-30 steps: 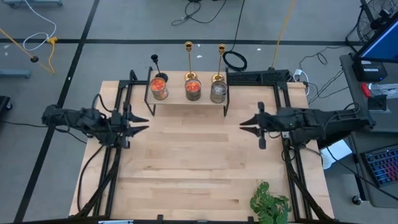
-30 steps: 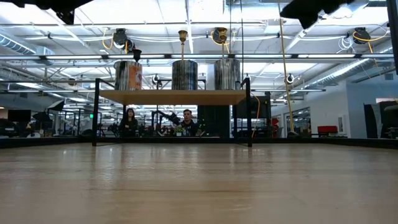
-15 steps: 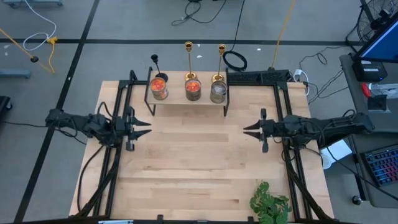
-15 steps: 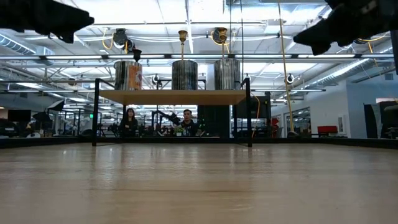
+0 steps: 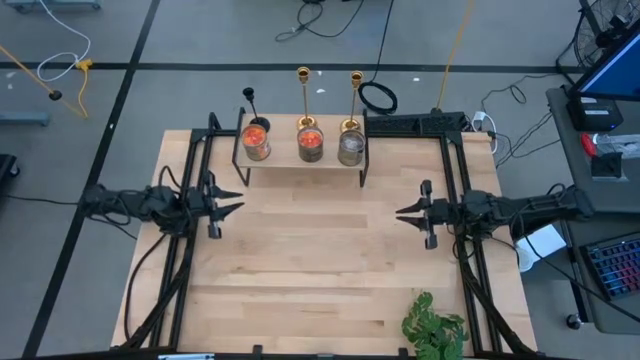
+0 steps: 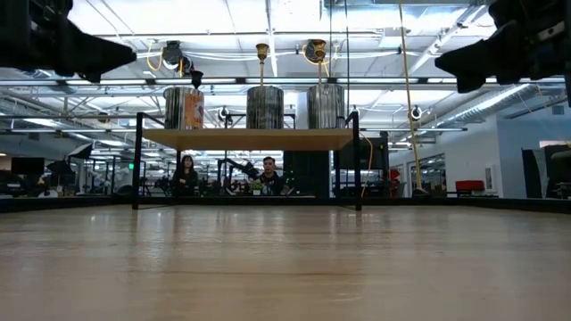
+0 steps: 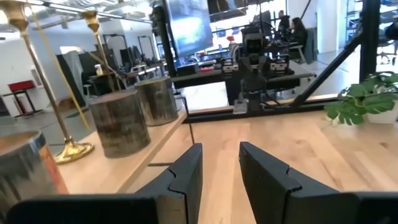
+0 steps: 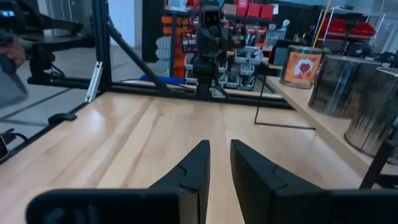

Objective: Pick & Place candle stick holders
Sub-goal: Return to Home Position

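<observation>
Three candle stick holders stand on a small raised shelf (image 5: 300,163) at the table's far middle: a short black one (image 5: 250,97) and two gold ones (image 5: 303,80) (image 5: 356,85), each behind a squat jar. The gold stems also show in the low view (image 6: 262,55) and one gold base in the left wrist view (image 7: 71,151). My left gripper (image 5: 238,203) hovers open and empty at the table's left, pointing right; its fingers show apart in its wrist view (image 7: 221,168). My right gripper (image 5: 400,212) hovers open with a narrow gap (image 8: 219,162) at the table's right, pointing left.
Three jars (image 5: 258,142) (image 5: 311,144) (image 5: 350,148) stand on the shelf in front of the candlesticks. A green plant (image 5: 432,325) sits at the table's near right corner. Black frame rails (image 5: 190,190) (image 5: 455,170) run along both table sides. Bare wood (image 5: 320,260) lies between the grippers.
Both grippers have come down, showing lower in the low view. My right gripper has drawn back toward the table's right edge and a little toward the near edge. My left gripper has hardly shifted toward the near edge. The candlesticks and jars have stayed put.
</observation>
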Robot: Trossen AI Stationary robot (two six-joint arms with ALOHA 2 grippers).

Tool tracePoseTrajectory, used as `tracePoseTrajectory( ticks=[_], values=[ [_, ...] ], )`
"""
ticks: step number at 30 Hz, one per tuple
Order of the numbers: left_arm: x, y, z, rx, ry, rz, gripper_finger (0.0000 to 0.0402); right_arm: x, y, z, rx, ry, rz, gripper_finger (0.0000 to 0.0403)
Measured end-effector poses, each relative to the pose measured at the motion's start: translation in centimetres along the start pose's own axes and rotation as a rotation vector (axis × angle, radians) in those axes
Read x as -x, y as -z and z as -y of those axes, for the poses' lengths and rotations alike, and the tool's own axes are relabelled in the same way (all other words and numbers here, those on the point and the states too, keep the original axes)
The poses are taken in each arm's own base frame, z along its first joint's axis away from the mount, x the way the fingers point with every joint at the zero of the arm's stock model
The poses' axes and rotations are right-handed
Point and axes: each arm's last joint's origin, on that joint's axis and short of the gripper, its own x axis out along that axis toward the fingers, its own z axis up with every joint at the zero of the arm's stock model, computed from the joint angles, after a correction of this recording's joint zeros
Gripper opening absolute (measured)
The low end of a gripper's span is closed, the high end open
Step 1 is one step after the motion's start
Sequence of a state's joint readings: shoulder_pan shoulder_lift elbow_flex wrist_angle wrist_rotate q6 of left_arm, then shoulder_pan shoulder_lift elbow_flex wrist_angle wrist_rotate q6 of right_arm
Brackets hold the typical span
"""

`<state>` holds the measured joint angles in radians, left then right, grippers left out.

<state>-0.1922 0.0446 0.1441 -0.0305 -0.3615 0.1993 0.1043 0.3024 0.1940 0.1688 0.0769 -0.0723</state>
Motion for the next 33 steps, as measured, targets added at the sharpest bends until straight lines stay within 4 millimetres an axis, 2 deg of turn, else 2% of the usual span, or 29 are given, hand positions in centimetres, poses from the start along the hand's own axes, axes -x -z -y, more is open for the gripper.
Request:
tracePoseTrajectory(
  ticks=[7,17,24,33],
  values=[
    [-0.2,1.6,0.2,0.025,0.014,-0.014,0.0113,0.4,1.4,-0.1,-0.002,0.000,0.002,0.0059],
    [-0.3,2.0,-0.1,-0.016,-0.023,-0.035,0.0113,0.5,2.8,-0.1,-0.002,0.005,0.000,0.0059],
    [-0.6,3.3,0.2,-0.001,0.003,-0.014,0.0113,0.6,2.5,-0.1,0.015,0.009,0.045,0.0059],
    [-0.7,3.4,0.1,0.009,0.039,-0.010,0.0113,0.6,2.4,0.0,0.062,0.041,0.046,0.0059]
  ],
)
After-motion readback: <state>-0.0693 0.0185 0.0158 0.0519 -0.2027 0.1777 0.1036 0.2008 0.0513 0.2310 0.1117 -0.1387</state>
